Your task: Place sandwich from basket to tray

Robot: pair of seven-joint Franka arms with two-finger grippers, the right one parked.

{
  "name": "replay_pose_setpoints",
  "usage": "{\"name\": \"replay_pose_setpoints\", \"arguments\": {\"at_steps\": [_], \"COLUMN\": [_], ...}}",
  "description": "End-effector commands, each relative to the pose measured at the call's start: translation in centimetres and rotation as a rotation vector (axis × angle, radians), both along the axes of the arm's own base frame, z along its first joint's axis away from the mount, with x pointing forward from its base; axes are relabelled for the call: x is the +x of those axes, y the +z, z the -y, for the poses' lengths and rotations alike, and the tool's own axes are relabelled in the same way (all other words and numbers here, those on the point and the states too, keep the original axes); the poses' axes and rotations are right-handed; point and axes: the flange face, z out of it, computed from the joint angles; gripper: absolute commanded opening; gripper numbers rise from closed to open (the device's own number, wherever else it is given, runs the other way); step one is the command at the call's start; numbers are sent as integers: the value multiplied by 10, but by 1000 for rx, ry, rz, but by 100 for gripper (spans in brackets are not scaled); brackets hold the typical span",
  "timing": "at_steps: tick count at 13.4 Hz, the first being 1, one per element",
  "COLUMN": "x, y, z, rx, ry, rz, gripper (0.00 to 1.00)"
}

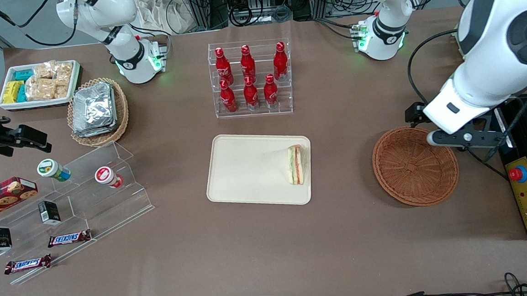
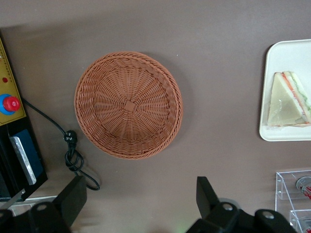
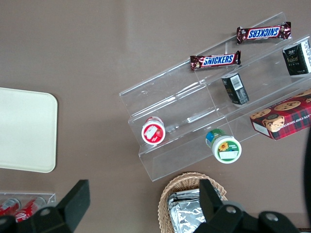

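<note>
The sandwich (image 1: 295, 165) lies on the cream tray (image 1: 246, 167), near the tray's edge that faces the basket. It shows as a pale wedge with orange and green layers (image 2: 286, 102) on the tray (image 2: 286, 56). The reddish-brown basket (image 1: 414, 166) stands empty on the table toward the working arm's end, its woven bottom bare (image 2: 129, 104). My gripper (image 1: 456, 139) hangs high over the basket's rim, at the edge toward the working arm's end. In the left wrist view the gripper (image 2: 140, 199) is open with only bare table between its fingers (image 2: 206, 194).
A clear rack of red bottles (image 1: 250, 78) stands farther from the front camera than the tray. A black control box with a red button (image 1: 522, 187) and a cable (image 2: 73, 150) lie beside the basket. A tan basket of foil packs (image 1: 98, 110), a white snack tray (image 1: 37, 84) and an acrylic stepped shelf (image 1: 74, 196) sit toward the parked arm's end.
</note>
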Motion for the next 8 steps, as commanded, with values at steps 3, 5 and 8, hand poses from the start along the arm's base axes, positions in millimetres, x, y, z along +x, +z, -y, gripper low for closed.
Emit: {"name": "replay_pose_setpoints", "arguments": {"at_steps": [3, 5, 8], "x": [-11, -12, -14], "y": [4, 5, 11], "z": [2, 2, -12], "rx": [-3, -5, 7], "ry": [-8, -26, -42], "rz": [-8, -13, -17], "gripper": [100, 100, 100]}}
